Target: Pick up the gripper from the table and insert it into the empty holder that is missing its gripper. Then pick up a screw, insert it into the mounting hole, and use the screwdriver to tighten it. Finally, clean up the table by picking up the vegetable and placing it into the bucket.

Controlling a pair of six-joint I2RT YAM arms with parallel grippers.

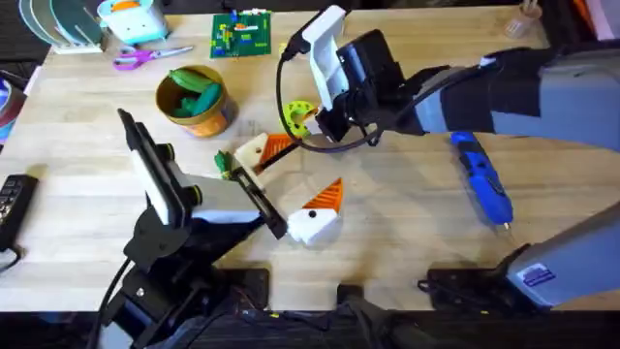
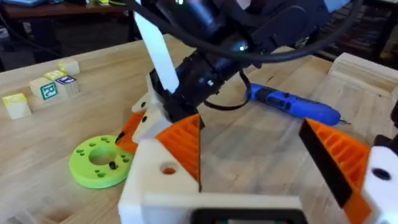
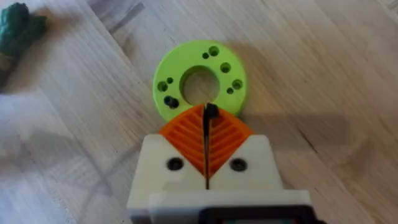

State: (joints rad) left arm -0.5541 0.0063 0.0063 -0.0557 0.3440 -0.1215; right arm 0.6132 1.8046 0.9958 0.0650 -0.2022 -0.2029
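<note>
My right gripper [image 3: 206, 115] is shut on a small black screw [image 3: 210, 112], just above the lime-green disc [image 3: 200, 78]. It also shows in the overhead view [image 1: 300, 121]. My left gripper [image 2: 261, 155] is open wide close by. On one side of it, the orange ribbed gripper [image 2: 183, 146] sits in the cream-white holder [image 2: 155, 183]. The holder's round mounting hole [image 2: 168, 168] has orange showing through it. The blue screwdriver [image 1: 481, 179] lies on the table to the right. The green vegetable [image 1: 194, 89] lies on the table outside the orange-tan bucket [image 1: 211, 118].
A second black screw [image 3: 169, 101] rests on the lime-green disc. A green circuit board [image 1: 242, 34] and scissors [image 1: 145, 56] lie at the back. Lettered wooden blocks [image 2: 46, 90] stand farther off, and a black remote [image 1: 15, 199] is at the left edge.
</note>
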